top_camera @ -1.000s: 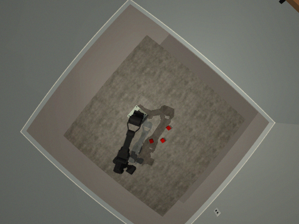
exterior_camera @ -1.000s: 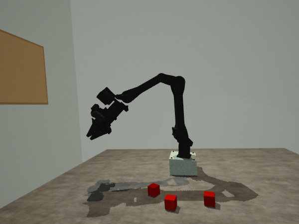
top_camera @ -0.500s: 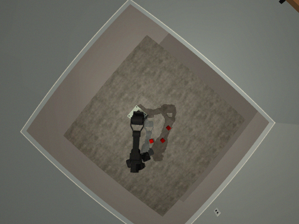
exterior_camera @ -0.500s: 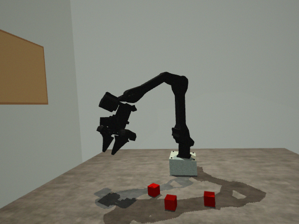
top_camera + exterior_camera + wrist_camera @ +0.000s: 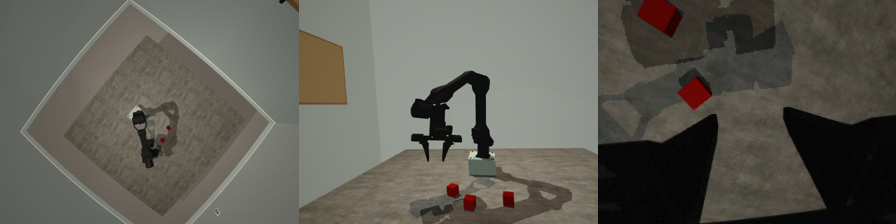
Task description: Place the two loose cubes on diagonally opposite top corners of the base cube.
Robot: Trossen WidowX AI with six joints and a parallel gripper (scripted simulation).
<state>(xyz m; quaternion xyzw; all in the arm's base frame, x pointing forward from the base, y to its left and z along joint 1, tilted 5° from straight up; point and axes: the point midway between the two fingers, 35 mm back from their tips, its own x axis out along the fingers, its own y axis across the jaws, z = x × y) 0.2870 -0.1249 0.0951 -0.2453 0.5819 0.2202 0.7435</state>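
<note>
Three similar red cubes stand apart on the floor; I cannot tell which is the fixed base. The left cube (image 5: 452,190) (image 5: 695,93) is mostly hidden by the arm in the top view, where a red sliver (image 5: 151,140) shows. The middle cube (image 5: 162,140) (image 5: 469,202) (image 5: 657,15) is cut by the top edge of the wrist view. The right cube (image 5: 168,128) (image 5: 508,199) is out of the wrist view. My gripper (image 5: 435,161) (image 5: 750,115) points down, open and empty, well above the floor. In the wrist view the left cube lies beyond and left of the left fingertip.
The arm stands on a pale base block (image 5: 136,109) (image 5: 482,168), behind the cubes in the exterior view. Dark arm shadows fall around the cubes. Walls enclose the floor, and an orange-brown panel (image 5: 321,72) hangs on the left wall.
</note>
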